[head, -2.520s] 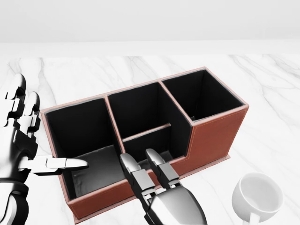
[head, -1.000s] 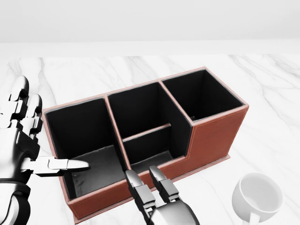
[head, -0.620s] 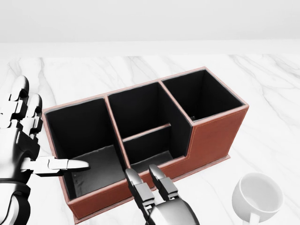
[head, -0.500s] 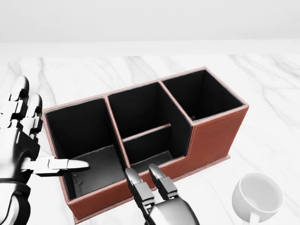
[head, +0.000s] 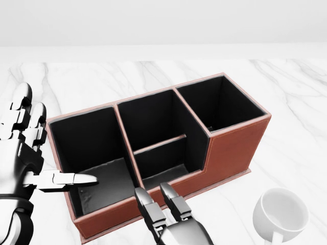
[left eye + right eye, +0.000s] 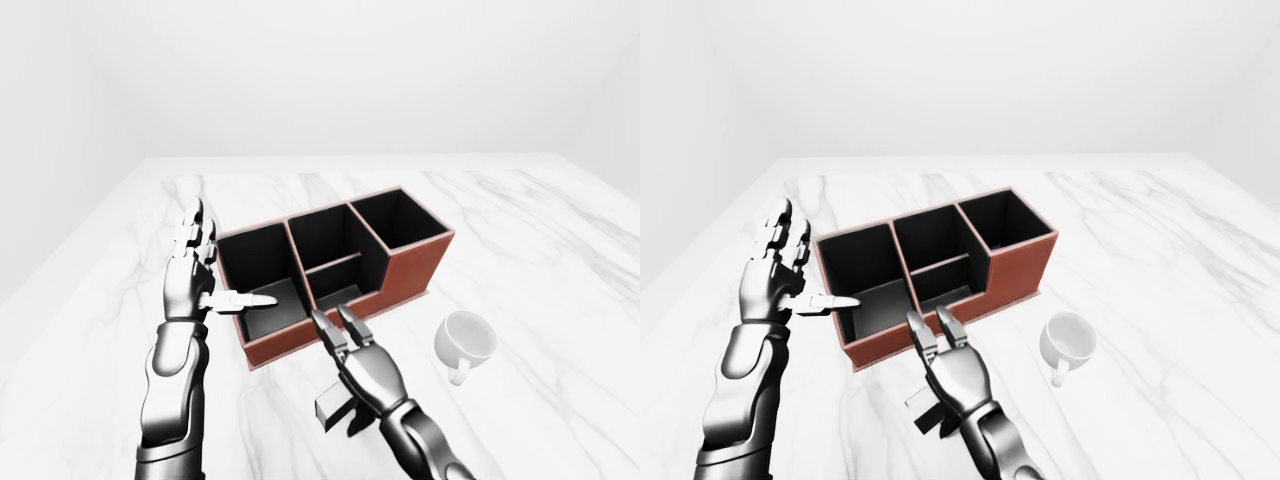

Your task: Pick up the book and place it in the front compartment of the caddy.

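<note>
The caddy (image 5: 232, 148) is a brown leather box with black compartments, in the middle of the head view. A small dark book (image 6: 330, 412) lies on the marble table below the caddy, under my right wrist; it also shows in the right-eye view (image 6: 923, 410). My right hand (image 5: 154, 198) is open, its fingers stretched out toward the caddy's lower wall, above the book. My left hand (image 6: 205, 275) is open at the caddy's left end, fingers up, thumb pointing over the left compartment.
A white mug (image 5: 280, 213) stands on the marble table (image 5: 286, 92) to the lower right of the caddy. The table's far edge meets a plain white wall at the top of the views.
My right hand has drawn back toward the bottom of the head view, off the caddy's lower wall. The left hand and the caddy have barely moved.
</note>
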Motion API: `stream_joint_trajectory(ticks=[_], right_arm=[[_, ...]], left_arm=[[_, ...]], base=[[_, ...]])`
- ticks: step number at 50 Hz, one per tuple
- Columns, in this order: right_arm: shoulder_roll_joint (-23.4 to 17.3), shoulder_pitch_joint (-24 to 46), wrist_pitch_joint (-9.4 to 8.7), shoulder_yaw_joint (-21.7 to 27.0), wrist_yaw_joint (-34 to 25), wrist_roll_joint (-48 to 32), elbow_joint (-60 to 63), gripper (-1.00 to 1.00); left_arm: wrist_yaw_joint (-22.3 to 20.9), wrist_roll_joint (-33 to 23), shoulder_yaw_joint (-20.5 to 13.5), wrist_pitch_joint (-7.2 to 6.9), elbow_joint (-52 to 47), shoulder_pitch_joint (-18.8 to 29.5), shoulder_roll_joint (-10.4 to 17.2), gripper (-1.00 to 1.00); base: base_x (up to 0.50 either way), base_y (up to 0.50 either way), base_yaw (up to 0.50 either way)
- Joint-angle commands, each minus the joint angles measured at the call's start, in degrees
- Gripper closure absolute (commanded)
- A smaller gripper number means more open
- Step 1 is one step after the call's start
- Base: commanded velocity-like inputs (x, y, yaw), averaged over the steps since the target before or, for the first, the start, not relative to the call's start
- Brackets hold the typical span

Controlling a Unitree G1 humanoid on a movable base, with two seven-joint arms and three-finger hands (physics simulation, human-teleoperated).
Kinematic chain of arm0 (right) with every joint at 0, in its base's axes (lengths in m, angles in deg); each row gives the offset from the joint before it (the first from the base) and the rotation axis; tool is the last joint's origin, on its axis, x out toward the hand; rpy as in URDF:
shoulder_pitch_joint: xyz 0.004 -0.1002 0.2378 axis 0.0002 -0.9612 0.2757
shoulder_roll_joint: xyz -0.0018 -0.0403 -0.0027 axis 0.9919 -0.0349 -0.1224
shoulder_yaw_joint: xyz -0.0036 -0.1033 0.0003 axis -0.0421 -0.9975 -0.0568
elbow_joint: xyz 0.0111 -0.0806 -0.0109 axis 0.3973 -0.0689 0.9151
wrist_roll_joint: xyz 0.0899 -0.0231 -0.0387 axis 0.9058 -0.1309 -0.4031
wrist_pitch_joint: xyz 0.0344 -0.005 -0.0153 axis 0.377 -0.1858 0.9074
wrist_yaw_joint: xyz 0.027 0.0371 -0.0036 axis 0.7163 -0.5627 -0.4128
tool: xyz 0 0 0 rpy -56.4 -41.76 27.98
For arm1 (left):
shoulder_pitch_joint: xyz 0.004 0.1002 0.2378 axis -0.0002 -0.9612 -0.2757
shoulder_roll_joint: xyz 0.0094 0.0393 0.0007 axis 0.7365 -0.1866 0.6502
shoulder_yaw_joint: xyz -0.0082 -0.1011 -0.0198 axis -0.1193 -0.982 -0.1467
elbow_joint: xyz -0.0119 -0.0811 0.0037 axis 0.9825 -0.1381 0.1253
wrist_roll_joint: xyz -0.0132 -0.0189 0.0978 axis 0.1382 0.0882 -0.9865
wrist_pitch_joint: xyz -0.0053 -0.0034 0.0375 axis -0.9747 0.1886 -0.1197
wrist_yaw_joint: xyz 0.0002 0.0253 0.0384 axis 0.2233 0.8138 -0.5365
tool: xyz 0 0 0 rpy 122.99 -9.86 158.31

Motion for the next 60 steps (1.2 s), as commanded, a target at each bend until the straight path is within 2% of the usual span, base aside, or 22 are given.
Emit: stream_joint_trajectory(ticks=[1,32,33,34,35,50,60], right_arm=[[-0.1,0.0,0.00,0.0,0.8,-0.1,-1.2,-1.00],[-0.4,-0.6,0.00,0.3,1.4,0.5,-3.0,-0.98],[-0.4,-0.6,0.00,0.4,1.4,0.6,-3.0,-0.43],[-0.4,-0.6,0.00,0.4,1.4,0.7,-3.0,0.39],[-0.4,-0.6,0.00,0.4,1.1,1.1,-3.1,1.00],[-0.3,-0.7,0.00,0.3,0.7,1.4,-2.4,1.00],[-0.2,-0.5,0.00,1.0,-2.4,2.4,2.0,1.00]], left_arm=[[0.0,-0.1,0.1,0.00,-0.1,-0.1,-0.1,-1.00],[-0.1,-0.5,0.4,0.00,0.3,-0.4,-0.3,-1.00],[-0.1,-0.5,0.4,0.00,0.3,-0.4,-0.3,-1.00],[-0.1,-0.5,0.4,0.00,0.3,-0.4,-0.3,-1.00],[-0.1,-0.5,0.4,0.00,0.2,-0.3,-0.3,-1.00],[0.0,-0.3,0.2,0.00,0.1,-0.2,-0.1,-1.00],[0.1,-0.1,-0.1,0.00,0.4,0.0,0.0,-1.00]], base=[[0.00,0.00,0.00],[0.00,0.00,0.00],[0.00,0.00,0.00],[0.00,0.00,0.00],[0.00,0.00,0.00],[0.00,0.00,0.00],[0.00,0.00,0.00]])
